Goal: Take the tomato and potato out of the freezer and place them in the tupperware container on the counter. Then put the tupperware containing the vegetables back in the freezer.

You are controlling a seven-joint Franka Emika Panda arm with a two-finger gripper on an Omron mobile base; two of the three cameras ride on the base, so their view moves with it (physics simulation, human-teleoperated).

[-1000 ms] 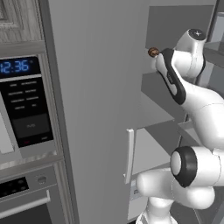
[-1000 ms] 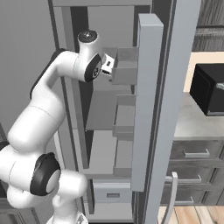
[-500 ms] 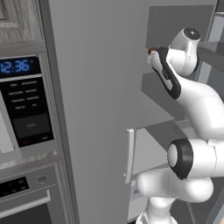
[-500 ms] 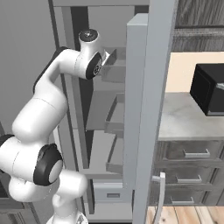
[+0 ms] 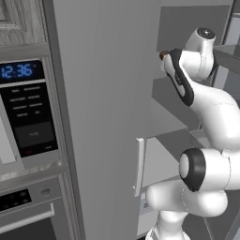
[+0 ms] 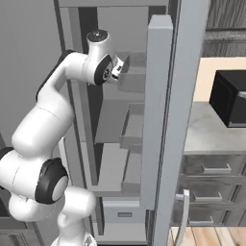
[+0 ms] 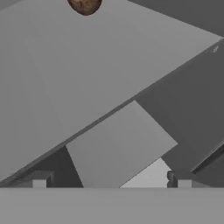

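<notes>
The pincer (image 7: 109,180) is spread wide and holds nothing; its two dark tips (image 7: 39,179) poke up at the bottom of the hand view. Just past them is a grey shelf (image 7: 87,78) inside the freezer (image 5: 108,93). Far up that shelf, at the top edge of the hand view, sits the potato (image 7: 85,5), a small brown lump. It lies ahead of the pincer and a little to the left, well apart from the tips. I think the hand must reach forward along the shelf to get it. Off to the right, the kitchen counter (image 6: 206,129) carries a black box (image 6: 230,98).
</notes>
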